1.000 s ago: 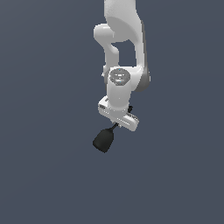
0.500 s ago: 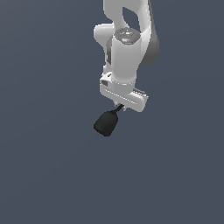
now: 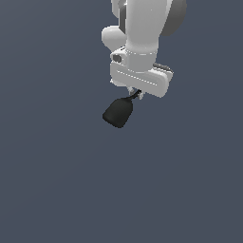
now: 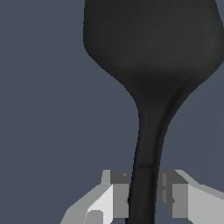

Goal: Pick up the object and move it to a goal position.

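Gripper is clenching my object by its thin stem, bulbous head hanging below.

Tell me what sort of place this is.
Probably a bare simulated test scene, not a real room: a flat, featureless grey backdrop, one white robot arm, and its tool gripping a black object.

Exterior view: arm cropped at 12 o'clock; fingertips visible below gripper body. Wrist view: object head cropped at 12 o'clock (stem base at 6 o'clock).
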Robot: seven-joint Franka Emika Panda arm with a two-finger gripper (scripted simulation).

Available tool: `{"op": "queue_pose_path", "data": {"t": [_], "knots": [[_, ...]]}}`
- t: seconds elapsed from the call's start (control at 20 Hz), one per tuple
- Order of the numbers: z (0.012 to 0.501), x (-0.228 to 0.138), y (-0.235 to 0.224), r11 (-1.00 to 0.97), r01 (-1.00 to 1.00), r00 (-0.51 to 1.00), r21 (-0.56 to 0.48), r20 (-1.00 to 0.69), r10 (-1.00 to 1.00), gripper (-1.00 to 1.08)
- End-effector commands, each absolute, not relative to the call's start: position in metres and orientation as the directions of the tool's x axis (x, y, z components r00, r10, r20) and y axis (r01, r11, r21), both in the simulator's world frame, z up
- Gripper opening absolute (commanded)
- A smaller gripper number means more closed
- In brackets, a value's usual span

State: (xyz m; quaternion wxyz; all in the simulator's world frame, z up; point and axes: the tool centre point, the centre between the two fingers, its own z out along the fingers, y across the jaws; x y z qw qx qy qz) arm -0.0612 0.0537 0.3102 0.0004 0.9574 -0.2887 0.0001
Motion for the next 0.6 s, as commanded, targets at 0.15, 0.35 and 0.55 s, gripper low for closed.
{"op": "queue_pose_path", "data": {"t": [0.15, 0.35, 0.55], "knots": [[0.344, -0.068, 0.059, -0.833, -0.553, 0.833, 0.001, 0.001, -0.553, -1.00], [0.357, -0.070, 0.061, -0.834, -0.553, 0.834, 0.001, 0.001, -0.553, -1.00], [0.361, -0.070, 0.062, -0.834, -0.552, 0.834, 0.000, 0.000, -0.552, -1.00]]}}
